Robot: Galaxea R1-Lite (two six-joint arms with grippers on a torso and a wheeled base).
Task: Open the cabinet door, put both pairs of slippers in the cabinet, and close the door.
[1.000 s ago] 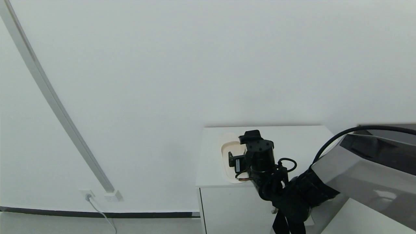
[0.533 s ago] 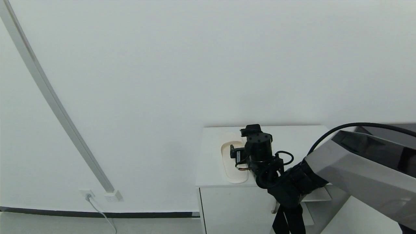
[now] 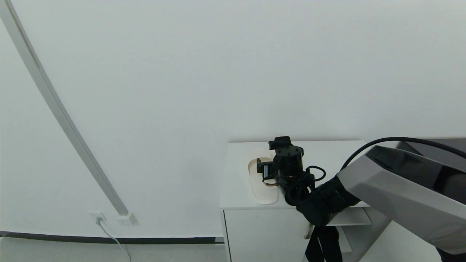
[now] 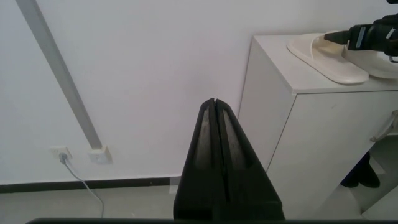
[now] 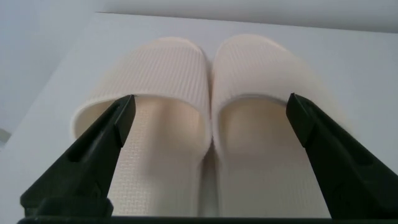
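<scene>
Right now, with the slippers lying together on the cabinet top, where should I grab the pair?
Squeeze the slippers across their outer sides at the uppers, coming from the heel end. They lie side by side, touching, so the open right end effector straddling both can likely pinch them as one.

Plain white wall. A grey strip, possibly cable trunking, runs slantwise down it to a small white box. A wall socket sits just beside the box, with a white cable plugged in. The cable crosses a dark skirting band above the pale floor.
</scene>
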